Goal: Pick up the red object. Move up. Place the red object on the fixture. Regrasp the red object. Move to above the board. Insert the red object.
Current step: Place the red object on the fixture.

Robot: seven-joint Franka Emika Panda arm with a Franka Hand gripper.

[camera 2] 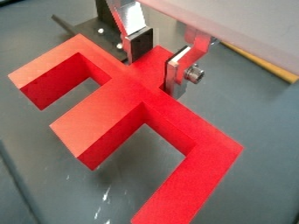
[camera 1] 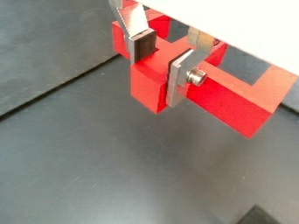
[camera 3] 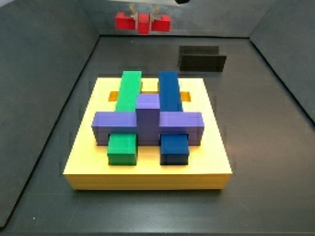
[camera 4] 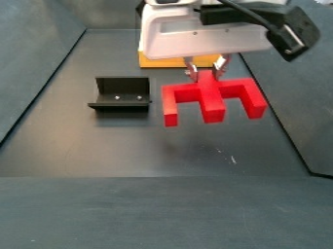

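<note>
The red object [camera 4: 208, 102] is a bar with two legs and a centre stub. My gripper [camera 4: 204, 70] is shut on its centre stub and holds it level, above the dark floor. In both wrist views the silver fingers flank the stub [camera 1: 162, 68] [camera 2: 158, 63], with the red object [camera 1: 146, 89] [camera 2: 117, 118] between the pads. In a side view it hangs at the far end [camera 3: 142, 21]. The fixture [camera 4: 121, 97] [camera 3: 204, 60] stands on the floor, apart from the red object. The board [camera 3: 87, 159] lies nearer in that view.
The board carries green [camera 3: 127, 92], blue [camera 3: 169, 92] and purple [camera 3: 147, 120] blocks. Only a strip of the board's yellow edge [camera 4: 159, 62] shows behind the gripper. Sloping dark walls [camera 3: 50, 101] enclose the floor on both sides.
</note>
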